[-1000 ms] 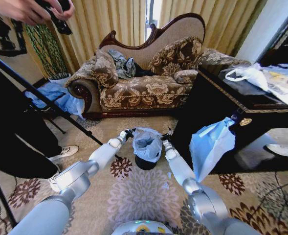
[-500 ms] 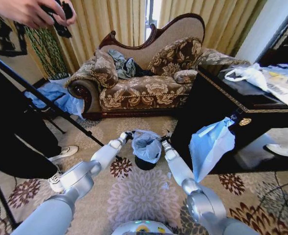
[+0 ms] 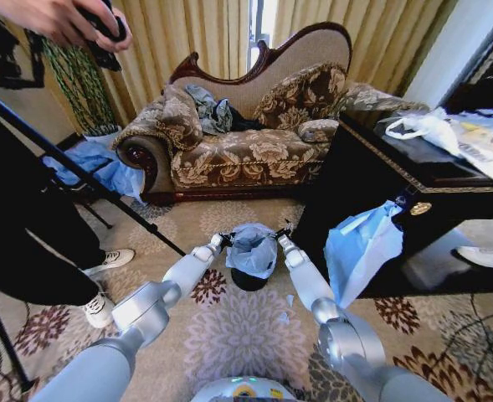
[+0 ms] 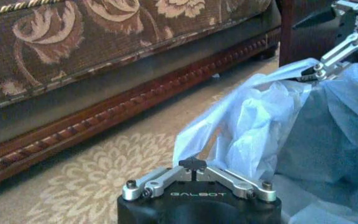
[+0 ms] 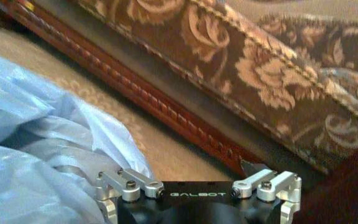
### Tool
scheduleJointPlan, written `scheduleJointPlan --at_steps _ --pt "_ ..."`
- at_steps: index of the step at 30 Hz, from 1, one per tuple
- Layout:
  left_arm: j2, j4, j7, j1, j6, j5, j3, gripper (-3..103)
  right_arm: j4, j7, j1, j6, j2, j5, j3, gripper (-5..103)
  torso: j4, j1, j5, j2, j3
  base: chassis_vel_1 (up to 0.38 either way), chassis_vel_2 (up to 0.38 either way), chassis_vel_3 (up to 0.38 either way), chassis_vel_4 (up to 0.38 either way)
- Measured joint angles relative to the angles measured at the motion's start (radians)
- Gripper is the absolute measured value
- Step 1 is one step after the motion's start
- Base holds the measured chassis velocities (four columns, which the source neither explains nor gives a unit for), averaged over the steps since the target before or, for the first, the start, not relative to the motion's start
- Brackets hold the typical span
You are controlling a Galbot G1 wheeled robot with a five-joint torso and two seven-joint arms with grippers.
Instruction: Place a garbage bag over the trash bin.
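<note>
Now garbage bag (image 3: 252, 249) between both fingers (image 4: 194, 164).

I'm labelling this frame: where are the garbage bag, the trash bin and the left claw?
garbage bag (image 3: 251, 249): head view, crumpled film over the bin top.
trash bin (image 3: 246, 280): head view, black lower wall below the bag.
left claw (image 3: 223, 240): head view, at its fingertips by the bag's edge.

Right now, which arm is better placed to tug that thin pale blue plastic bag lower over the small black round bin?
Probably the left. The left gripper is shut on the thin pale blue plastic bag at its edge, beside the small black cylindrical bin; the right gripper looks open, gripping nothing.
</note>
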Motion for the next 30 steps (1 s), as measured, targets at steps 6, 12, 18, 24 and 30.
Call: scheduleJointPlan --at_steps 6,12,18,24,30 --pt "0.006 -0.015 0.005 0.0 -0.002 -0.003 0.001 0 -0.015 -0.031 0.043 -0.094 -0.001 0.013 0.024 100 -0.0001 0.0 0.0 0.0 0.0 0.0 0.0 0.0 0.0" --pt "0.01 -0.032 0.015 0.005 -0.005 -0.005 0.003 0 -0.021 -0.081 0.071 -0.18 -0.017 0.023 0.017 100 0.0001 0.0 0.0001 0.0 0.0 0.0 0.0 0.0 0.0" --pt "0.006 -0.029 0.022 0.009 -0.009 -0.007 0.005 0 -0.025 -0.154 0.056 -0.217 -0.047 0.019 0.002 100 -0.0001 0.0 0.0001 0.0 0.0 0.0 0.0 0.0 0.0" --pt "0.011 -0.025 0.031 0.013 -0.012 -0.008 0.007 0 -0.038 -0.212 0.045 -0.235 -0.063 0.019 0.0 100 -0.0001 0.0 0.0 0.0 0.0 0.0 0.0 0.0 0.0" --pt "0.02 -0.027 0.032 0.017 -0.014 -0.009 0.007 0 -0.046 -0.262 0.044 -0.235 -0.079 0.019 -0.006 100 -0.0002 0.0 0.0 0.0 0.0 0.0 0.0 0.0 0.0"
